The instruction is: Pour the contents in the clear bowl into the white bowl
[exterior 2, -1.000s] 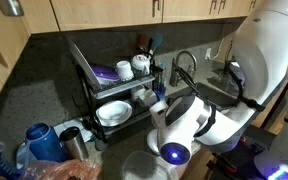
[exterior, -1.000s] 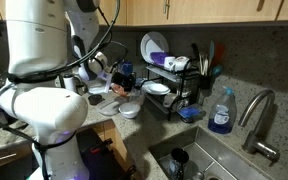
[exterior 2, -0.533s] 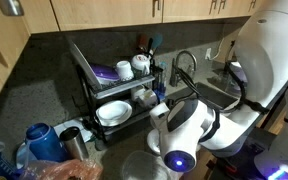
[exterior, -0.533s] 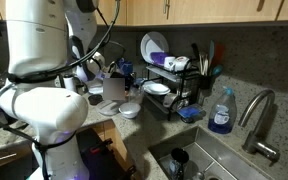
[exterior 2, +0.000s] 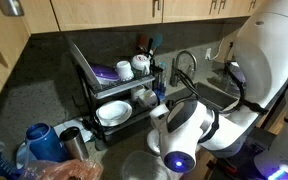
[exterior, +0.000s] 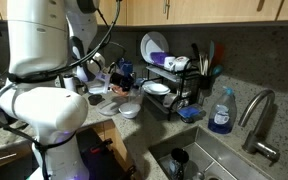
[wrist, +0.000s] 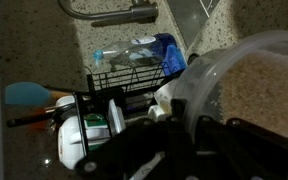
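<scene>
Above the speckled stone counter (exterior: pixel 216 140), near the middle of the scene in an exterior view, my gripper (exterior: pixel 105 84) was clenched on the small, round, see-through clear bowl (exterior: pixel 115 91) and held it off the surface. At its six o'clock the wider, opaque white bowl (exterior: pixel 130 111) sat on the counter. Toward three o'clock stood a black wire dish rack (exterior: pixel 170 85), a blue soap bottle (exterior: pixel 221 113) and a curved metal faucet (exterior: pixel 257 112). The wrist view showed pale grainy contents (wrist: pixel 259 95) inside the clear bowl.
</scene>
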You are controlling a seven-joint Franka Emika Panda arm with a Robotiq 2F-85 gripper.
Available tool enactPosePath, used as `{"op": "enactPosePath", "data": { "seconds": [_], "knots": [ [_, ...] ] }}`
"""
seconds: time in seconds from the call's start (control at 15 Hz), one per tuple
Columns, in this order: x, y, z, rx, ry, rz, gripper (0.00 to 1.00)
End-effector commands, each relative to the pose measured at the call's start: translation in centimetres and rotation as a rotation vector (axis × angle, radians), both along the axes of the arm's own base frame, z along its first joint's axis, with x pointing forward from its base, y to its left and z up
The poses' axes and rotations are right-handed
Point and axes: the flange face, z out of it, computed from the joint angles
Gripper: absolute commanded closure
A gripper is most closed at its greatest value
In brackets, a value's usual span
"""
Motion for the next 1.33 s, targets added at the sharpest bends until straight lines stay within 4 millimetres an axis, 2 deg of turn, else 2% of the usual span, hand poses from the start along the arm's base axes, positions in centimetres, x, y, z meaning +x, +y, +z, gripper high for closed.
{"op": "enactPosePath", "data": {
  "seconds": [0.0, 0.13, 0.2, 0.6, 1.27],
  "knots": [
    [0.0, 0.0, 0.0, 0.000, 0.000, 0.000, 0.94],
    [0.0, 0.0, 0.0, 0.000, 0.000, 0.000, 0.94],
    [0.0, 0.0, 0.0, 0.000, 0.000, 0.000, 0.99],
    [0.0, 1.0, -0.8, -0.064, 0.018, 0.002, 0.99],
    [0.2, 3.7, -1.2, -0.247, -0.042, 0.036, 0.99]
  ]
}}
